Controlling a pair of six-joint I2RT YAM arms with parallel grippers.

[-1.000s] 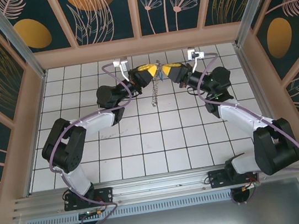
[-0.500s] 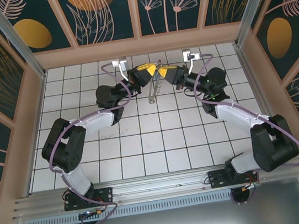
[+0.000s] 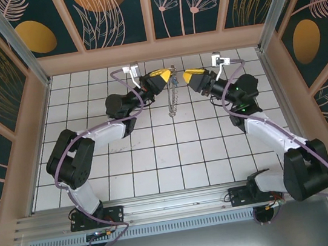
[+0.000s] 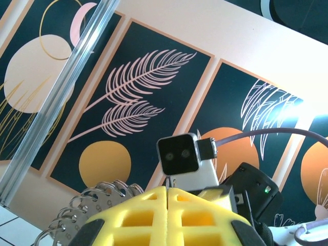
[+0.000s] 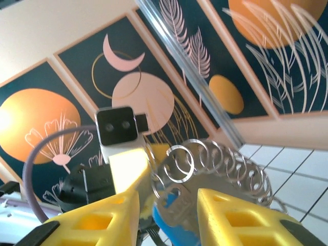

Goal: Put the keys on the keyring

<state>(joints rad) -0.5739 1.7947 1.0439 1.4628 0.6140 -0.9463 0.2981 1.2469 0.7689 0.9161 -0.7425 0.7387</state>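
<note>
My left gripper (image 3: 170,72) is raised over the far middle of the tiled floor. Its yellow fingers (image 4: 138,215) are shut on a thin wire of the keyring, and a string of metal rings and tags (image 3: 173,95) hangs from them. In the right wrist view the round keyring (image 5: 180,163) sits above a silver key with a blue head (image 5: 190,228), with a row of ringed tags (image 5: 241,171) behind. My right gripper (image 3: 186,74) is open, a short gap to the right of the hanging string. The key shows between its spread fingers (image 5: 225,215) without touching them.
White tiled floor (image 3: 156,154) enclosed by patterned walls and aluminium posts (image 3: 12,40). Both arms reach toward the back wall, and their purple cables (image 3: 131,103) loop near the wrists. Each wrist camera faces the other arm's camera block (image 4: 178,155).
The right gripper has opened and drawn back to the right. The string of rings and keys now hangs straight down from the left gripper alone.
</note>
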